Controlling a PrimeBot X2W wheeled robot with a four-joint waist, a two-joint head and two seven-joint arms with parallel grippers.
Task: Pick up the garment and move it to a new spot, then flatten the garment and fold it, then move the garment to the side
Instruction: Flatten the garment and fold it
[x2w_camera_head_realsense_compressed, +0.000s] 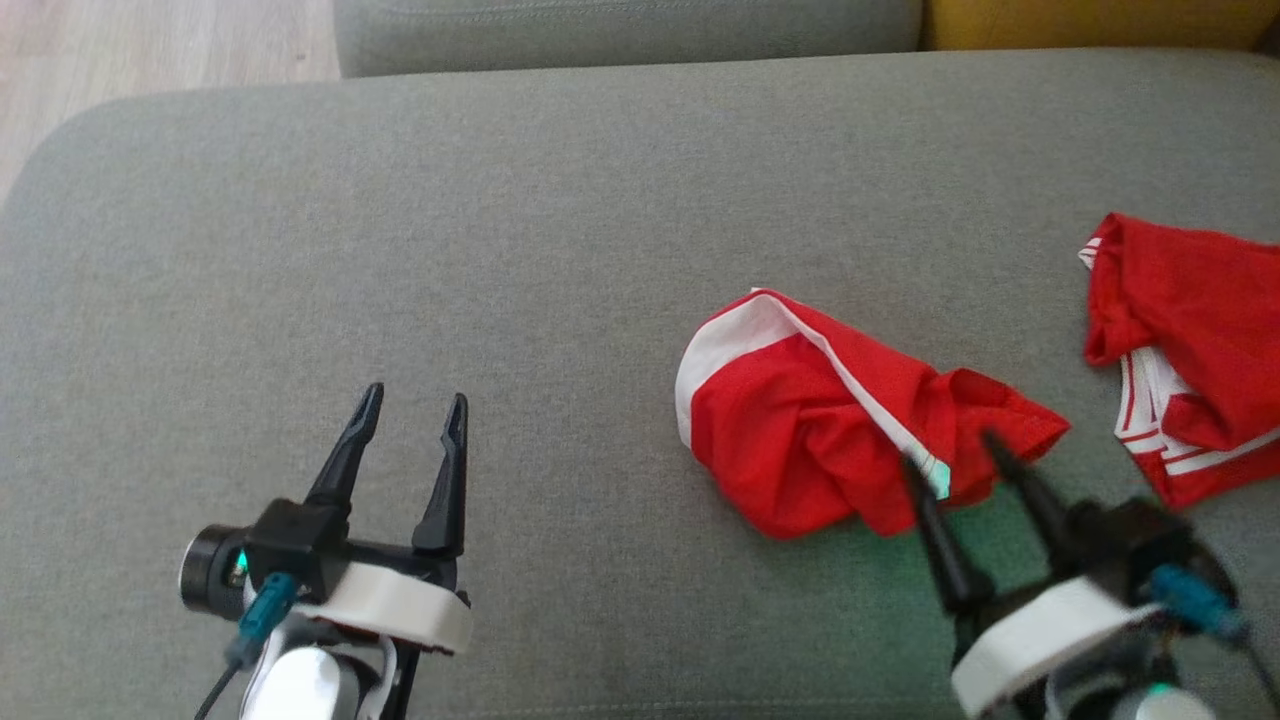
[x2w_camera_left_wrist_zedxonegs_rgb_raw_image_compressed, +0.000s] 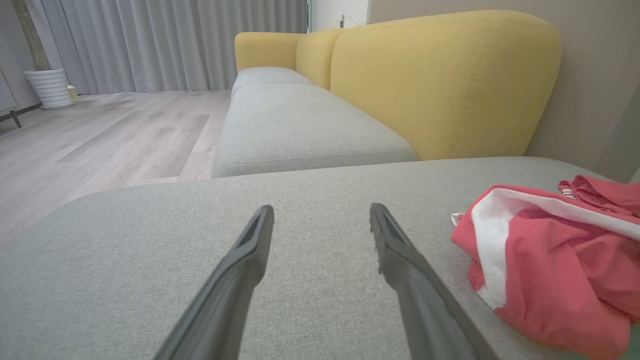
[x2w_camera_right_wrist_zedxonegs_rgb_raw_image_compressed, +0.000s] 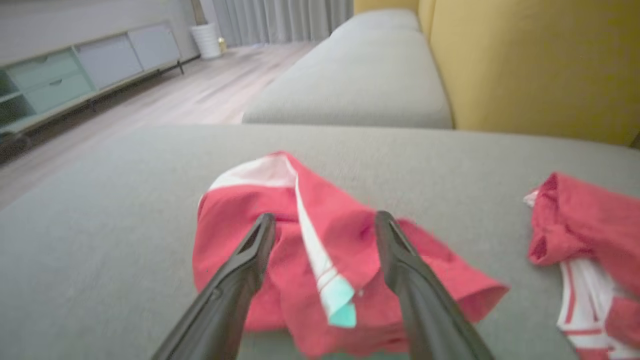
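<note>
My left gripper (x2w_camera_head_realsense_compressed: 415, 395) sits wide and empty over the cushion (x2w_camera_head_realsense_compressed: 500, 200). My right gripper (x2w_camera_head_realsense_compressed: 948, 450), jaws spread too, hovers at the crumpled red garment (x2w_camera_head_realsense_compressed: 800, 440)'s near edge — closing here may pinch one loose fold only. Farther right, a second red garment (x2w_camera_head_realsense_compressed: 1190, 330) could snag.

Left pincer (x2w_camera_head_realsense_compressed: 416, 393): black tapered fingers (x2w_camera_head_realsense_compressed: 345, 460), white collar (x2w_camera_head_realsense_compressed: 400, 605), teal connector (x2w_camera_head_realsense_compressed: 265, 608); right pincer (x2w_camera_head_realsense_compressed: 949, 450) alike.

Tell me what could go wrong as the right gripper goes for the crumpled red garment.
1. The garment is bunched; the open right gripper, over its striped flap, may pinch several layers and lift it twisted.
2. A second red garment lies close on the right; spreading there could snag it.
</note>
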